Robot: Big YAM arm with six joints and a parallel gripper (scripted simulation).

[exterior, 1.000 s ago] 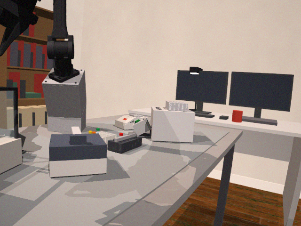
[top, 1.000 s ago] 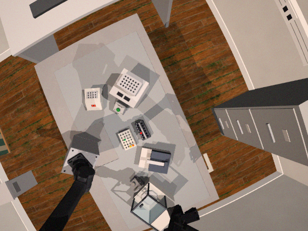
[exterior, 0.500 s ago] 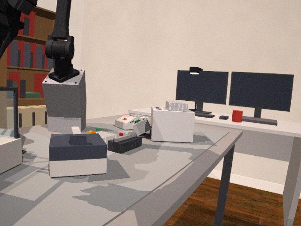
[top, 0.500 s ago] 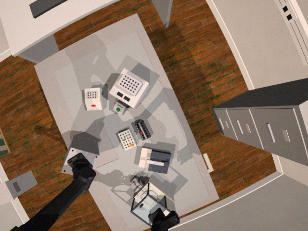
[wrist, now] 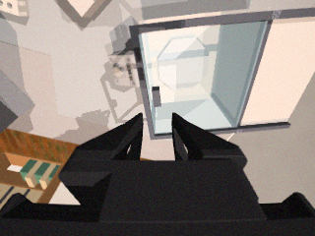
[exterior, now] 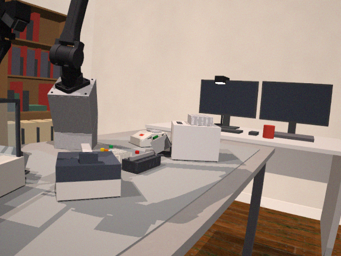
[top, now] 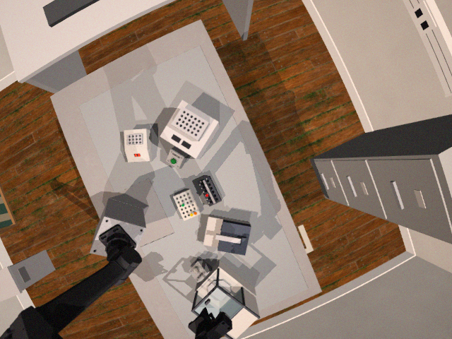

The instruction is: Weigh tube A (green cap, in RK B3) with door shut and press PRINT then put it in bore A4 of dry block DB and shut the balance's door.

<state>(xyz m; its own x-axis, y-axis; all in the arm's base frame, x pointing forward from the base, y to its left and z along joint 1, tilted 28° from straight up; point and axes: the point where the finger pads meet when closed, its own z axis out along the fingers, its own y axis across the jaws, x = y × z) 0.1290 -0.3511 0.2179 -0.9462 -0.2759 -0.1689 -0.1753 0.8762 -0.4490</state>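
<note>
Apparently empty, the tool (top: 200, 321) (wrist: 157, 118) hovers with fingertips slightly parted.

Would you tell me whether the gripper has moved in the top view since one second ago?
Yes; the gripper has moved left in the top view, from beside the balance's right-hand corner to over its lower left part.
</note>
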